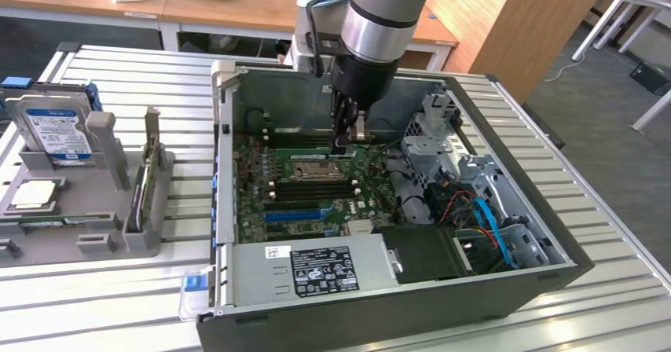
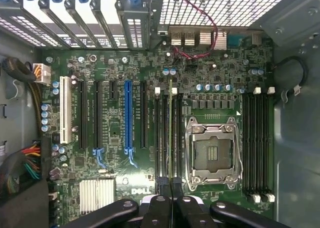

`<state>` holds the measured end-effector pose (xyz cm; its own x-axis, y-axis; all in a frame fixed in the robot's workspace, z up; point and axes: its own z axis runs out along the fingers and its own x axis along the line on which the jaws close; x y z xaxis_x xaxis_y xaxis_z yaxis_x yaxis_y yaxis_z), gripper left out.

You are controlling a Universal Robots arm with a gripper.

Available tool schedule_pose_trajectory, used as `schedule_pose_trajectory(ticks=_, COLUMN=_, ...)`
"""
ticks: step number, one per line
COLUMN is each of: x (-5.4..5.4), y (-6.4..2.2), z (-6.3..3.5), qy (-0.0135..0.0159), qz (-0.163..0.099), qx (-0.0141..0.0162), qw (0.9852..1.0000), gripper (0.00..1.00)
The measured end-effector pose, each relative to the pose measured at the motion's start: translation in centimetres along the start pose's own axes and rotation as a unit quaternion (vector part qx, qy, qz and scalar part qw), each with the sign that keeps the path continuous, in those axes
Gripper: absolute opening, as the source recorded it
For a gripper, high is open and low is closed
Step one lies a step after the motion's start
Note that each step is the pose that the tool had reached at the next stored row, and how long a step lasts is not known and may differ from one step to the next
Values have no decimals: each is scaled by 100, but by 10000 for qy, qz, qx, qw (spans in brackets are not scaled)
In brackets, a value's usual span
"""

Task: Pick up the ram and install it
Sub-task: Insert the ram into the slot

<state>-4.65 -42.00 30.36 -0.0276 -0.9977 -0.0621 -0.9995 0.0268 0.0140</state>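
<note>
The ram [image 2: 171, 133] shows edge-on as a thin green strip running away from my fingertips. My gripper [image 2: 170, 189] is shut on its near end, with one black finger [image 2: 162, 187] on each side. The stick lies along the black memory slots [image 2: 165, 138] just beside the open CPU socket [image 2: 212, 150]; I cannot tell whether it touches a slot. In the exterior view my gripper [image 1: 350, 141] points straight down inside the open computer case [image 1: 225, 132], over the motherboard [image 1: 304, 183] close to the socket [image 1: 313, 167].
More memory slots [image 2: 256, 143] lie on the socket's other side. A blue expansion slot [image 2: 127, 118] and black ones sit further over. The case holds a power supply [image 1: 314, 269], a drive cage [image 1: 430, 144] and cables [image 1: 482, 218]. A grey fixture [image 1: 94, 210] on the exterior view's left carries a hard drive [image 1: 58, 132].
</note>
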Motion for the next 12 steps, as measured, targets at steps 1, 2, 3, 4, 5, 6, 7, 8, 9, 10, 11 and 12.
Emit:
schedule_pose_trajectory(ticks=1, x=1, y=0, z=8, qy=0, qz=0, qx=1, qw=10000, gripper=12)
schedule_pose_trajectory(ticks=2, x=1, y=0, z=15, qy=0, qz=0, qx=2, qw=10000, gripper=12)
schedule_pose_trajectory(ticks=3, x=2, y=0, z=25, qy=0, qz=0, qx=3, qw=10000, gripper=12)
schedule_pose_trajectory(ticks=4, x=2, y=-1, z=33, qy=0, qz=0, qx=4, qw=10000, gripper=12)
schedule_pose_trajectory(ticks=5, x=3, y=-1, z=44, qy=0, qz=0, qx=5, qw=10000, gripper=12)
schedule_pose_trajectory(ticks=6, x=3, y=-1, z=55, qy=0, qz=0, qx=8, qw=10000, gripper=12)
schedule_pose_trajectory(ticks=7, x=4, y=-1, z=66, qy=-1, qz=-1, qx=9, qw=10000, gripper=12)
schedule_pose_trajectory(ticks=8, x=5, y=-1, z=77, qy=-1, qz=-1, qx=11, qw=10000, gripper=12)
schedule_pose_trajectory(ticks=9, x=5, y=-1, z=87, qy=-1, qz=-1, qx=13, qw=10000, gripper=12)
schedule_pose_trajectory(ticks=10, x=6, y=-1, z=99, qy=0, qz=-1, qx=15, qw=10000, gripper=12)
schedule_pose_trajectory(ticks=11, x=7, y=-2, z=110, qy=0, qz=-1, qx=17, qw=10000, gripper=12)
schedule_pose_trajectory(ticks=12, x=7, y=-2, z=121, qy=-1, qz=-1, qx=19, qw=10000, gripper=12)
